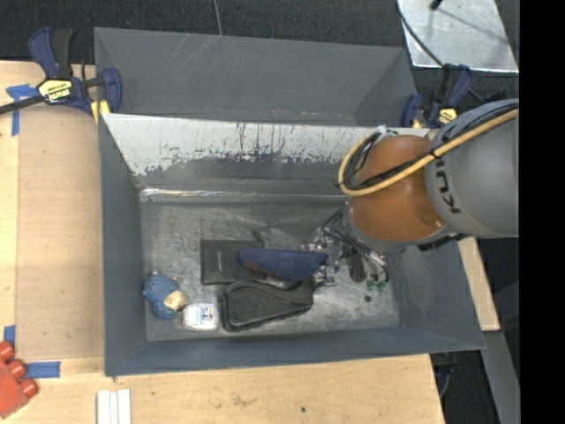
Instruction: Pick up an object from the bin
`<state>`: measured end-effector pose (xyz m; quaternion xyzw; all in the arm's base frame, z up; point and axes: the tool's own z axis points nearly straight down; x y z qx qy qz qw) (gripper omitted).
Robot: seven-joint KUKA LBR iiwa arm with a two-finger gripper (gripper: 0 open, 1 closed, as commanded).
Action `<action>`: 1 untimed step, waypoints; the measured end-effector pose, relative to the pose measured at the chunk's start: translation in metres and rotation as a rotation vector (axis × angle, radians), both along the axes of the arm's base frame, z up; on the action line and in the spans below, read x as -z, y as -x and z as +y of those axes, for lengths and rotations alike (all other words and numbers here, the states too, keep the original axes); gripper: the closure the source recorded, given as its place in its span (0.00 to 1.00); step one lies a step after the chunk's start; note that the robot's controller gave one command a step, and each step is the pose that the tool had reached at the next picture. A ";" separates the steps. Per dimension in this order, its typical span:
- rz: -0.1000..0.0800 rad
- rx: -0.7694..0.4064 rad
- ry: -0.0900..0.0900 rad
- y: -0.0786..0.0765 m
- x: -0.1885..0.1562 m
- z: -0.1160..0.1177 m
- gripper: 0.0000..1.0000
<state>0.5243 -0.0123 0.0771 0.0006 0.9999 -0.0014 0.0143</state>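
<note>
Gripper sits low in the grey metal bin, right of ctr on the floor. Its tip is touching or just beside the right end of a dark blue soft object, long and slightly curved. Can't tell whether the gripper is open or closed: it shows as a small dark cluster of metal parts, and the contact w/ the blue piece isn't clear enough to call it held.

Above the gripper is the wrist's rounded orange cover, w/ a yellow cable looped over its top. Behind that, the thick grey arm comes in from the view's right, over the bin's right wall.

The dark blue soft object lies mid-floor, its left part resting on a black flat rectangular piece. Just in front of both, toward the near wall, lies a dark grey wedge-shaped pouch, wide end left, narrow end pointing right, touching or overlapping the black piece.

Well left of the gripper, near the front-left corner, is a small blue fuzzy lump w/ a pale yellow bit on its right side. Just beside it, btwn lump and pouch, sits a small white item w/ dark markings. The bin's sloped back wall is scuffed and streaked along its lower edge.
</note>
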 end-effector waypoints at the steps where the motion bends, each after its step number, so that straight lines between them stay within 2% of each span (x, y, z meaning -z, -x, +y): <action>1: 0.017 -0.254 0.002 0.007 -0.164 0.033 1.00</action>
